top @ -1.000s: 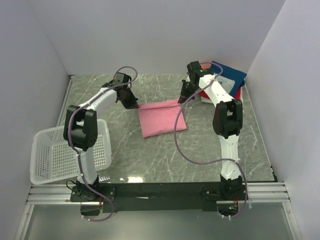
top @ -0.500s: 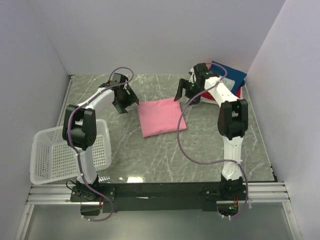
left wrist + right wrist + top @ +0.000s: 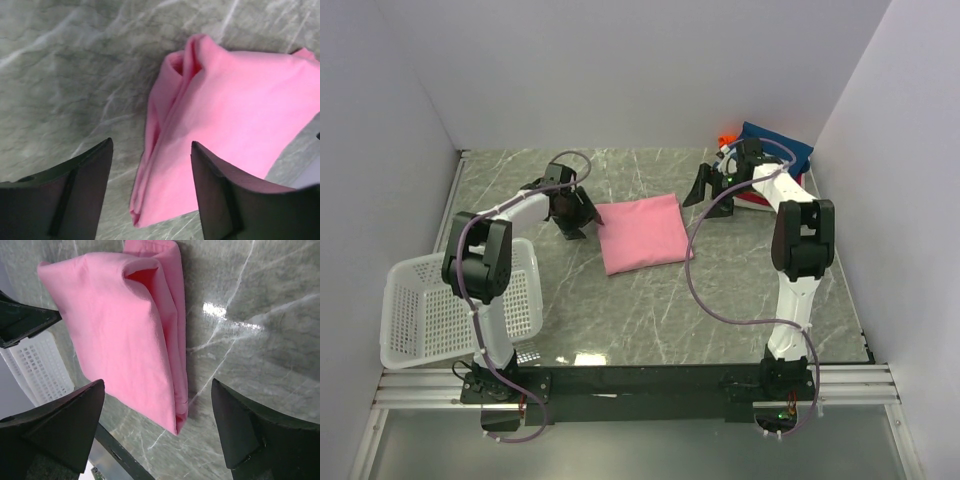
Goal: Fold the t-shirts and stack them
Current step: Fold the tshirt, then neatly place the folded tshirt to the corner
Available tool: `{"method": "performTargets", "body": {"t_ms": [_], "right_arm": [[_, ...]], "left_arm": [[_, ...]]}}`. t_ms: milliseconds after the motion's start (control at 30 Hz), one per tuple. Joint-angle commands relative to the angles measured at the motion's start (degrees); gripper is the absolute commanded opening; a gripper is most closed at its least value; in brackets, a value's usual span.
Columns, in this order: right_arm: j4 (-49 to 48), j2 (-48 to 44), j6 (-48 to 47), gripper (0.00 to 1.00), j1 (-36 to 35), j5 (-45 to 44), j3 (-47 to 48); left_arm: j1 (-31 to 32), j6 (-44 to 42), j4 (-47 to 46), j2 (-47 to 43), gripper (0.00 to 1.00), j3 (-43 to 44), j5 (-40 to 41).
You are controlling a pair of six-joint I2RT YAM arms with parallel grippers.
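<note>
A folded pink t-shirt (image 3: 641, 232) lies flat on the marble table, also filling the left wrist view (image 3: 235, 135) and the right wrist view (image 3: 125, 325). My left gripper (image 3: 573, 212) hovers just left of its left edge, open, nothing between its fingers (image 3: 80, 185). My right gripper (image 3: 711, 193) stands off the shirt's right edge, jaws wide open and empty. At the back right a stack of folded t-shirts (image 3: 775, 160), blue on top over red, sits behind the right arm.
A white plastic basket (image 3: 425, 310) overhangs the table's near left corner. White walls close in the table on three sides. A black rail (image 3: 640, 380) runs along the near edge.
Both grippers were shut on the pink shirt's far corners one second ago. They have let go and opened, and the right one has drawn outward. The shirt now lies settled and flat.
</note>
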State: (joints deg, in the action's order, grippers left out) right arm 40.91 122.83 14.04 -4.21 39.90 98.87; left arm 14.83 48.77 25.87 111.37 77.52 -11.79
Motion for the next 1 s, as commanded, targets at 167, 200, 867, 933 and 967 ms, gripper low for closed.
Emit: {"method": "performTargets", "body": {"t_ms": [167, 200, 867, 933, 967], "right_arm": [[-5.4, 2.9, -1.4, 0.93, 0.2, 5.8, -1.6], [-5.7, 3.1, -1.3, 0.93, 0.3, 6.1, -1.9], [-8.7, 9.4, -2.9, 0.91, -2.6, 10.9, -7.4], [-8.6, 10.1, -2.9, 0.90, -3.4, 10.6, -7.5], [-8.4, 10.3, -2.9, 0.90, -3.7, 10.1, -7.5]], "left_arm": [[0.4, -1.0, -3.6, 3.5, 0.55, 1.1, -3.4], [0.4, -1.0, -3.0, 3.8, 0.53, 1.5, -3.4], [0.5, -1.1, -1.2, 6.7, 0.00, -2.4, -2.8], [0.6, -1.3, -1.3, 6.6, 0.00, -3.5, -2.6], [0.6, -1.3, -1.4, 6.6, 0.00, -3.9, -2.8]]}}
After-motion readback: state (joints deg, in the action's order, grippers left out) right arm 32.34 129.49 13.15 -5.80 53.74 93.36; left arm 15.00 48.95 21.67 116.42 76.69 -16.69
